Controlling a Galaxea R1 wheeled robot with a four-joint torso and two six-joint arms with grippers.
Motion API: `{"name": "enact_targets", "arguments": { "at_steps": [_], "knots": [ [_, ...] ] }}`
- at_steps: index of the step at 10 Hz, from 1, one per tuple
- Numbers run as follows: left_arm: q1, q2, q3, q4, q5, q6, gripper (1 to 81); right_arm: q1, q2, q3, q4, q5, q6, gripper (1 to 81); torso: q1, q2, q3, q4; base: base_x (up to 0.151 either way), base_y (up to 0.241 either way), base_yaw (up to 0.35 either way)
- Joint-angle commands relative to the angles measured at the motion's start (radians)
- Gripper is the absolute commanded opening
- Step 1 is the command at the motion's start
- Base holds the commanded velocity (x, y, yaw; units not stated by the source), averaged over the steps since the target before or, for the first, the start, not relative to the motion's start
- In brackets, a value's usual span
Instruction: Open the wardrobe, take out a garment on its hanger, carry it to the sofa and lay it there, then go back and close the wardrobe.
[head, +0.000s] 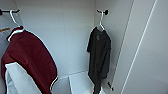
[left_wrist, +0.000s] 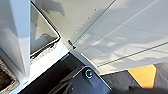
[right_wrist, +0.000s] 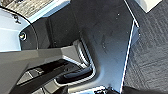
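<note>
Open white wardrobe (head: 75, 37), door swung wide at right. Inside, right of centre: black short-sleeved shirt (head: 99, 55) on thin white hanger (head: 101, 23), hooked on rail peg. Far left: dark red garment (head: 30, 57), hung likewise. Hands' state: cannot tell.

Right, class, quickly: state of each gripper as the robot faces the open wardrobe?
Left gripper: cannot be told.
Right gripper: cannot be told.
The black shirt hangs on its hanger in the wardrobe, touched by no gripper.
</note>
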Motion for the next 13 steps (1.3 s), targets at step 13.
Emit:
{"name": "enact_targets", "arguments": {
  "at_steps": [13],
  "knots": [
    [-0.463,-0.144,0.44,-0.018,0.119,-0.196,81.1,0.042,-0.009,-0.006,0.0,-0.059,0.005,81.1,0.001,0.001,-0.001,0.0,0.0,0.0,0.0]
  ]
}}
